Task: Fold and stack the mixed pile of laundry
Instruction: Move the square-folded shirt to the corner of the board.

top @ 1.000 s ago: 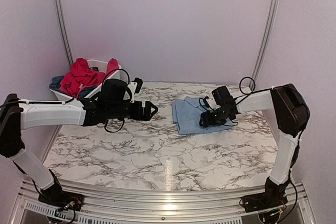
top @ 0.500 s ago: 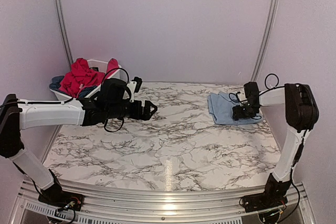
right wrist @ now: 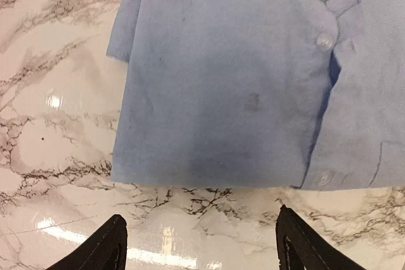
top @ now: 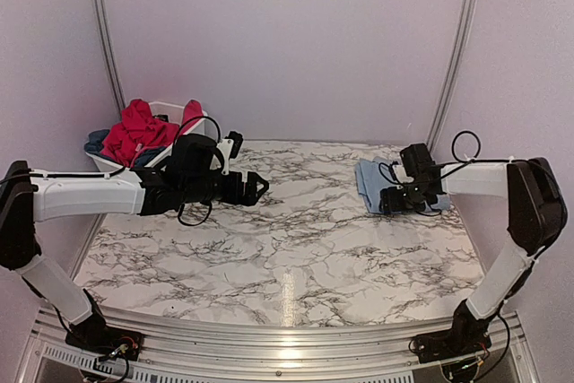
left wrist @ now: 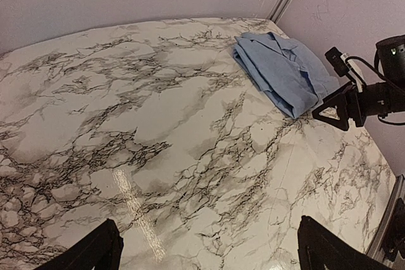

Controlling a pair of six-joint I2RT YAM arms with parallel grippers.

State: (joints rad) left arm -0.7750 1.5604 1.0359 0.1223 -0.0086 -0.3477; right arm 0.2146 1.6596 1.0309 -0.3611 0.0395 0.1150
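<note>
The light blue shirt [right wrist: 234,93] lies just beyond right fingers [right wrist: 111,251]; both pairs spread, empty

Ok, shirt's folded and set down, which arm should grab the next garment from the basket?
Left. The left gripper hangs open near the basket holding the red garments, in the far left corner. The right gripper is open at the edge of the folded blue shirt, on the opposite side.

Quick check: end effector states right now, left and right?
Left end effector: open, holding nothing.
Right end effector: open, empty, over the table just off the folded light blue shirt.
</note>
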